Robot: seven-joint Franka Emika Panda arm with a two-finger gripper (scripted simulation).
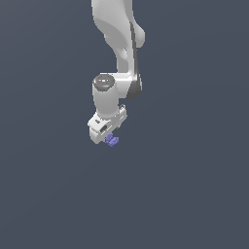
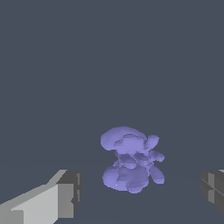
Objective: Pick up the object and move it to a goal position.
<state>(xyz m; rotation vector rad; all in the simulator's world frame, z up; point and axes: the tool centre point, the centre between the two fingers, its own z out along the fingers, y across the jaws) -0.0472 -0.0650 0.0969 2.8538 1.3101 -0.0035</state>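
Object (image 2: 131,159): a small periwinkle-purple lump, knobbly, made of many rounded finger-like bumps, with one larger lobe and a cluster of smaller ones; smaller than the white tool. In the wrist view it lies between the two fingers (image 2: 65,192), touching neither; clear gaps show on both sides; the finger pads are dark grey, the finger bodies pale grey. In the exterior view the object (image 1: 112,140) shows just under the tool (image 1: 108,136), partly covered by it; whether it rests on the table (image 1: 194,194) cannot be told from either view.

Tool state: fingers spread wide apart, nothing clamped.

Arm (image 1: 116,44): white with dark joint bands, coming down from the upper edge of the exterior view, wrist bent over the object.

Surroundings: the table is a flat, uniform slate-grey surface; no edge of it appears in either view; open room extends on all sides of the object and tool, toward the exterior view's left and right alike.
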